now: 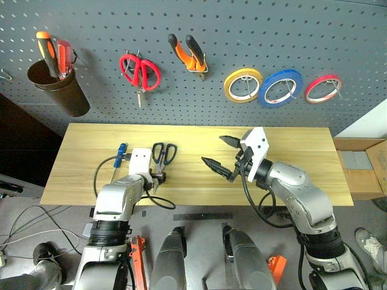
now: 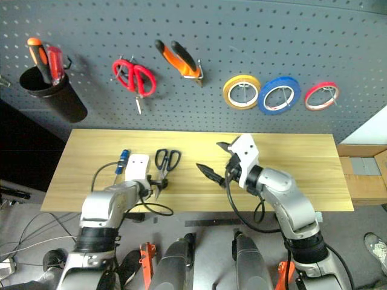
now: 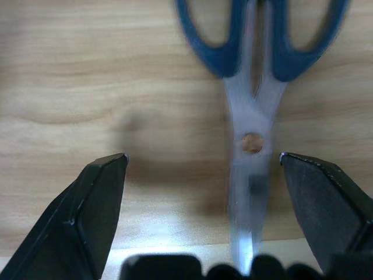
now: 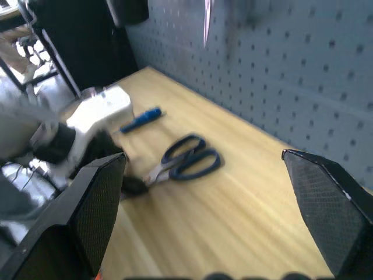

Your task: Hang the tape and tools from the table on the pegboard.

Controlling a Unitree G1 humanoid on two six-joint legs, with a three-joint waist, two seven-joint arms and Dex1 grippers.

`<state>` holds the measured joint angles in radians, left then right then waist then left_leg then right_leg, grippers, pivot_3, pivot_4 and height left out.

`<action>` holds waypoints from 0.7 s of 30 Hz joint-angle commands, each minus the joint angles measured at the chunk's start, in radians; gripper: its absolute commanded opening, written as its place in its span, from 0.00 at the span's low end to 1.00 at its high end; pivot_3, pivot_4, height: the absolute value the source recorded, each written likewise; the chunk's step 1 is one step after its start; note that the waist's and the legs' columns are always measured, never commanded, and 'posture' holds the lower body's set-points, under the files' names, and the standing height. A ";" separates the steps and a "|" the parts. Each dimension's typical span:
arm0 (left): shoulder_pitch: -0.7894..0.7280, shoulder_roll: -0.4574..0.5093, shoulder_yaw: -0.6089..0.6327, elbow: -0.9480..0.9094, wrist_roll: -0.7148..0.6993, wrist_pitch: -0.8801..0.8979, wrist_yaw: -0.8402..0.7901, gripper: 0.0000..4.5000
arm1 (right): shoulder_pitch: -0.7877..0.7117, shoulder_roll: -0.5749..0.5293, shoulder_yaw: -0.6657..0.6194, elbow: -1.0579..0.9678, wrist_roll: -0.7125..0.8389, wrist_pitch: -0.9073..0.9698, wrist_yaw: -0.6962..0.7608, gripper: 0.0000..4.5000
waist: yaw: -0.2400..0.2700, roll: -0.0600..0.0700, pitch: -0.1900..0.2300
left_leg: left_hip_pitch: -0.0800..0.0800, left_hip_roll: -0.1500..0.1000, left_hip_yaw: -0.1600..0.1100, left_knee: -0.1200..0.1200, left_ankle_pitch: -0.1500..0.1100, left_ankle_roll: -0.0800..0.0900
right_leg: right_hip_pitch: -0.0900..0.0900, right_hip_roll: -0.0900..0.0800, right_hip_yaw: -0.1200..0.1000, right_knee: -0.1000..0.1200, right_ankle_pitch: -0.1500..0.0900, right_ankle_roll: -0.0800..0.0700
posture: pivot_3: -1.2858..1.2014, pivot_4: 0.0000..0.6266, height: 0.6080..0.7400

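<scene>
The pegboard (image 1: 199, 30) already carries the blue tape (image 1: 280, 87), hung between a yellow roll (image 1: 243, 84) and a red roll (image 1: 323, 88), and the orange-and-black pliers (image 1: 190, 53) on a hook above the table's far edge. Red scissors (image 1: 139, 72) and a dark cup (image 1: 57, 84) of screwdrivers hang further towards the left.

On the table (image 1: 290, 181), two tools are still to go. The dark blue-handled scissors (image 1: 162, 158) lie in the left half, handles towards the far edge and blades towards the near edge. The small blue screwdriver (image 1: 121, 151) lies just to their left.

The step in hand looks like picking up the scissors. The left gripper (image 3: 204, 175) is released, its fingers straddling the blades near the pivot, low over the wood. The right gripper (image 1: 219, 152) is also spread wide and empty, above the table's middle.

Next, I'd say, the left fingers must settle lower and pinch the blades squarely before lifting.
</scene>
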<state>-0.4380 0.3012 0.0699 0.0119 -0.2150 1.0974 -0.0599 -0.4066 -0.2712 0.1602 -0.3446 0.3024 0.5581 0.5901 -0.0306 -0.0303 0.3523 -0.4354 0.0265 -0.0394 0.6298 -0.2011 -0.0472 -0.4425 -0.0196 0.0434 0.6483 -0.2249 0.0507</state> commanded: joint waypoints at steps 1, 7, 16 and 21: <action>-0.023 -0.007 -0.011 0.027 0.021 -0.033 -0.010 1.00 | 0.004 -0.010 -0.007 -0.021 0.011 -0.025 0.008 0.99 | -0.001 0.000 0.000 | 0.000 0.000 0.000 0.000 0.000 0.000 | 0.000 0.000 0.000 0.000 0.000 0.001 | 0.50 0.56 1.00; -0.048 -0.017 -0.003 0.094 0.033 -0.057 -0.018 1.00 | 0.012 -0.023 -0.003 -0.023 0.008 -0.037 0.017 0.99 | -0.003 0.000 0.000 | 0.000 0.000 0.000 0.000 0.000 0.000 | 0.000 0.000 0.000 0.001 0.001 -0.002 | 0.50 0.56 1.00; -0.046 -0.036 0.001 0.121 0.057 -0.087 -0.010 0.65 | 0.021 -0.035 -0.004 -0.034 0.011 -0.031 0.026 1.00 | -0.003 0.000 0.000 | 0.001 0.000 0.000 0.000 0.000 0.000 | 0.000 0.000 0.000 0.001 0.001 -0.001 | 0.50 0.55 1.00; -0.028 -0.028 0.018 0.098 0.067 -0.079 -0.011 0.24 | 0.020 -0.049 -0.007 -0.035 0.009 -0.031 0.029 1.00 | -0.003 0.000 0.000 | 0.001 0.000 0.000 0.000 0.000 0.000 | 0.000 0.000 0.000 0.001 0.001 -0.002 | 0.50 0.55 1.00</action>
<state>-0.4879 0.2716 0.0850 0.1229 -0.1545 1.0060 -0.0728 -0.3914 -0.3145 0.1609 -0.3444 0.2977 0.5444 0.6099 -0.0331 -0.0304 0.3522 -0.4346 0.0265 -0.0393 0.6299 -0.2009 -0.0477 -0.4421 -0.0194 0.0436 0.6497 -0.2239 0.0491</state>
